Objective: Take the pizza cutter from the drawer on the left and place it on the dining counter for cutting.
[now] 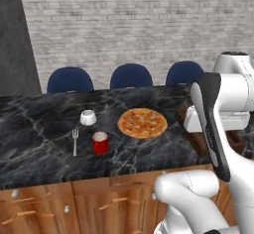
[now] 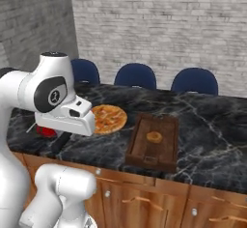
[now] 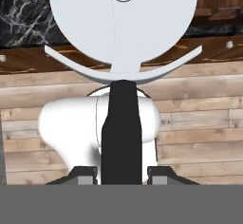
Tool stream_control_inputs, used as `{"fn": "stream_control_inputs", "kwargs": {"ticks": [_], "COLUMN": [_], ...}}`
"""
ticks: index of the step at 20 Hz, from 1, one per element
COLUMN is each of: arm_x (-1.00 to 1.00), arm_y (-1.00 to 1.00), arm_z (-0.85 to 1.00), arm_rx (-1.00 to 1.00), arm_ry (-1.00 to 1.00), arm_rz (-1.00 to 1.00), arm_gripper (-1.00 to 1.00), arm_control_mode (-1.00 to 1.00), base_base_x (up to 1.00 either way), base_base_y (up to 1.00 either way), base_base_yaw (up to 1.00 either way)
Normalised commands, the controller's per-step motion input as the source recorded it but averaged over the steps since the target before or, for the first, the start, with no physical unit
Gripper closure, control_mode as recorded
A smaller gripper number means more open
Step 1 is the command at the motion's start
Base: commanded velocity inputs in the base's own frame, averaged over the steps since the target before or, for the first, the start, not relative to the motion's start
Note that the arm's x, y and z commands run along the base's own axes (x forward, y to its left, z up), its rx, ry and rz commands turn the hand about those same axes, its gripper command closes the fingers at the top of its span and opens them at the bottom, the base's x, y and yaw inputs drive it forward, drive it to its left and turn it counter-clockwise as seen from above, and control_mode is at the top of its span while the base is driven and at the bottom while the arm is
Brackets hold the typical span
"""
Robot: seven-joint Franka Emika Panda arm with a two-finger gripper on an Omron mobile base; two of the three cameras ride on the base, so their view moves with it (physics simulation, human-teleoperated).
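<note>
In the hand view my gripper (image 3: 122, 175) is shut on the pizza cutter (image 3: 122, 133). Its dark handle stands between the two fingertips and its broad white round blade (image 3: 123, 19) spreads across the top. My hand (image 2: 67, 118) hovers in front of the dining counter (image 2: 207, 121), whose black veined top (image 1: 39, 129) runs across both base views. Under the counter's edge at the left, a shallow drawer (image 1: 30, 194) with a small round knob looks shut.
A pizza (image 1: 142, 123) lies mid-counter, with a red cup (image 1: 100, 143), a white bowl (image 1: 88, 117) and a silver fork (image 1: 75, 141) to its left. To the right, a wooden tray (image 2: 137, 149) holds a small round pastry (image 2: 154, 136). Blue chairs (image 1: 131, 76) line the far side.
</note>
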Motion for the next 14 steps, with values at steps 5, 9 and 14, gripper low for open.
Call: {"fn": "stream_control_inputs", "kwargs": {"ticks": [5,9,14], "arm_x": [0.0,0.0,0.0], "arm_y": [0.0,0.0,0.0], "arm_z": [0.0,0.0,0.0], "arm_rx": [0.0,0.0,0.0], "arm_ry": [0.0,0.0,0.0], "arm_rz": [0.0,0.0,0.0], "arm_gripper": [1.0,1.0,1.0], "arm_control_mode": [1.0,1.0,1.0], "base_base_x": [0.15,0.35,0.47], "base_base_y": [0.57,0.25,0.0], "base_base_yaw": [-0.2,-0.11,-0.04]}}
